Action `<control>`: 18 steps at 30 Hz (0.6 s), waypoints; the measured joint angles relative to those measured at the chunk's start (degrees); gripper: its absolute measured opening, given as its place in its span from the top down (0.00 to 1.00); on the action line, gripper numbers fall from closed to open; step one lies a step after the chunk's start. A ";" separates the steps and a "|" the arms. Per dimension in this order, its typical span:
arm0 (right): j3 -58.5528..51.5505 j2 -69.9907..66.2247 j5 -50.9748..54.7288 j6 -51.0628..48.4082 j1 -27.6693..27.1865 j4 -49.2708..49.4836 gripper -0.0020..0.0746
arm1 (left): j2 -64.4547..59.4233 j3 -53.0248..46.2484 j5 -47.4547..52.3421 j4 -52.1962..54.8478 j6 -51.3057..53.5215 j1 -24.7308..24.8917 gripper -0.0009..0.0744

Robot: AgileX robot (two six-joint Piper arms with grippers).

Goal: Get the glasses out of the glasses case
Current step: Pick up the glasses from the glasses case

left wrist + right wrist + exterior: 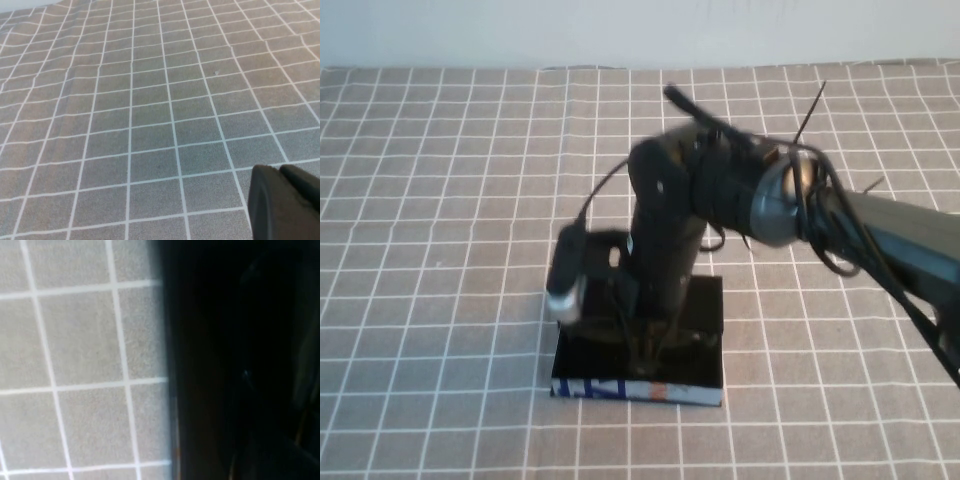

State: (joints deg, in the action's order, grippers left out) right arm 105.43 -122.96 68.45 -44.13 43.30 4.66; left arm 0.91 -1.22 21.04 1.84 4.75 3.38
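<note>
The glasses case [700,310] lies open near the front middle of the table, black inside, with a blue-white front edge [610,388] and an orange mark. My right gripper [646,345] points straight down into the case from the right arm. Its wrist view shows only the case's dark inside [210,365] beside the checked cloth. The glasses do not show clearly; thin dark lines inside the case by the gripper may be part of them. My left gripper [280,172] is out of the high view, hovers over bare cloth, and its fingers lie together with nothing between them.
A grey cloth with a white grid [440,200] covers the whole table. The right arm's cables [820,230] loop above the back right of the case. A pale wall runs along the far edge.
</note>
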 joint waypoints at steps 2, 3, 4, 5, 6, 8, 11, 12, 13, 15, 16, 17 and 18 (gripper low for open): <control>2.72 0.33 1.09 3.05 0.00 -0.37 0.90 | 0.00 0.00 0.00 0.00 0.00 0.00 0.99; 4.17 0.75 1.22 5.11 0.00 -0.62 0.90 | 0.00 0.00 0.00 0.00 0.00 0.00 0.99; 5.51 1.16 1.30 7.27 0.00 -0.62 0.90 | 0.00 0.00 0.00 0.00 0.00 0.00 0.99; 6.59 1.79 1.30 9.48 0.00 -0.65 0.90 | 0.00 0.00 0.00 0.00 0.00 0.00 0.99; 7.34 2.54 1.35 11.59 0.00 -0.65 0.90 | 0.00 0.00 0.00 0.00 0.00 0.00 0.99; 7.89 4.18 1.61 15.37 -0.10 -0.65 0.90 | 0.00 0.00 0.00 0.00 0.00 0.00 0.99; 7.92 6.87 2.00 21.08 -0.71 -0.65 0.90 | 0.00 0.00 0.00 0.00 0.00 0.00 0.99; 7.81 7.78 2.07 22.97 -1.22 -0.65 0.90 | 0.00 0.00 0.00 0.00 0.00 0.00 0.99; 7.31 8.79 2.07 24.78 -1.81 -0.65 0.90 | 0.00 0.00 0.00 0.00 0.00 0.00 0.99; 5.18 10.82 2.07 28.50 -3.32 -0.65 0.90 | 0.00 0.00 0.00 0.00 0.00 0.00 0.99; 3.60 12.00 2.07 30.13 -4.21 -0.65 0.90 | 0.00 0.00 0.00 0.00 0.00 0.00 0.99; 2.10 12.92 2.07 31.35 -4.98 -0.65 0.90 | 0.00 0.00 0.00 0.00 0.00 0.00 0.99; -0.02 14.08 2.07 32.76 -5.96 -0.65 0.90 | 0.00 0.00 0.00 0.00 0.00 0.00 0.99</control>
State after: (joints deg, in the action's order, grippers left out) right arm 105.41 -108.88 70.52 -11.37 37.35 4.01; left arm 0.91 -1.22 21.04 1.84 4.75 3.38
